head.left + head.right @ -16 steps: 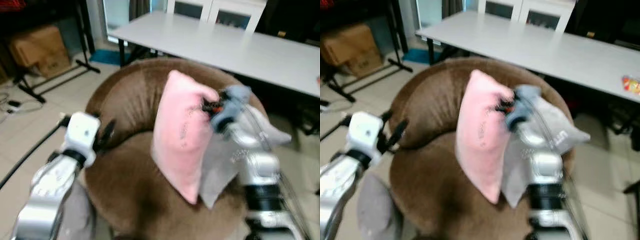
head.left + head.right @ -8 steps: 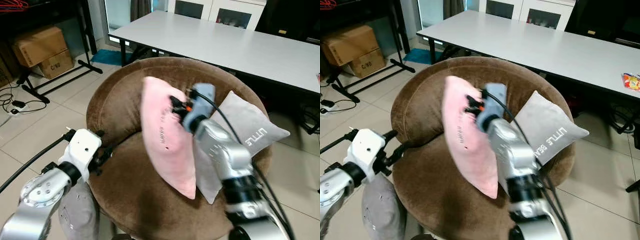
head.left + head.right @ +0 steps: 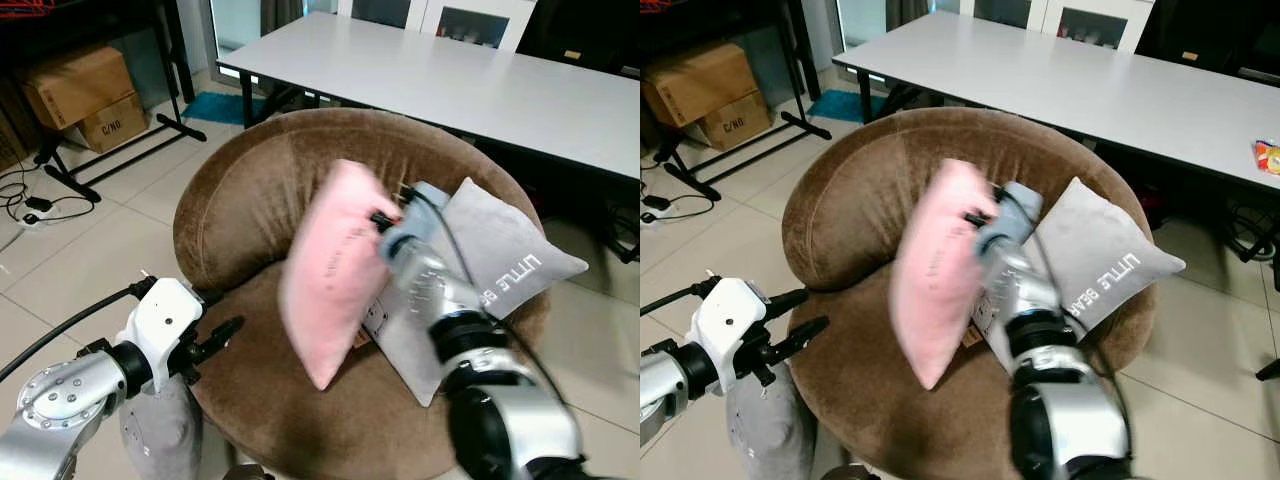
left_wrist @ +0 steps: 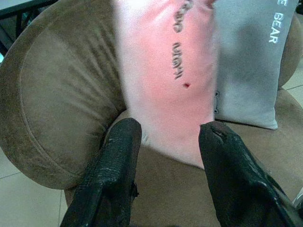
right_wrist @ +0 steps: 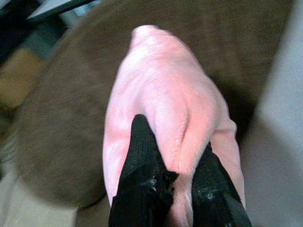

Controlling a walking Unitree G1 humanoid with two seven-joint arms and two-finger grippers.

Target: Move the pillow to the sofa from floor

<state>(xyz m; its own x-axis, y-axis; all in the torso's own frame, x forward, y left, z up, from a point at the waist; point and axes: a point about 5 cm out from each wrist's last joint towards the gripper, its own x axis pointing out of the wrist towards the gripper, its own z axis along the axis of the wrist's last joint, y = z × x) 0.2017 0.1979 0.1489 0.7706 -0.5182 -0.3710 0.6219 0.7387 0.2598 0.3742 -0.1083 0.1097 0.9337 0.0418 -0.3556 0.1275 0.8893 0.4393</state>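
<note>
While the right gripper (image 5: 173,189) pinches a top fold of the pink pillow (image 3: 335,270) at frame centre above the brown sofa (image 3: 240,200), the left gripper (image 4: 165,142) waits spread; soft, light fabric suits edge grasps.

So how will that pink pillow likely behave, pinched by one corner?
The pink pillow probably is soft and floppy: its fabric bunches between the right gripper's fingers. It seems light, since one corner pinch holds it above the brown chair. It may swing; its edges look blurred.
</note>
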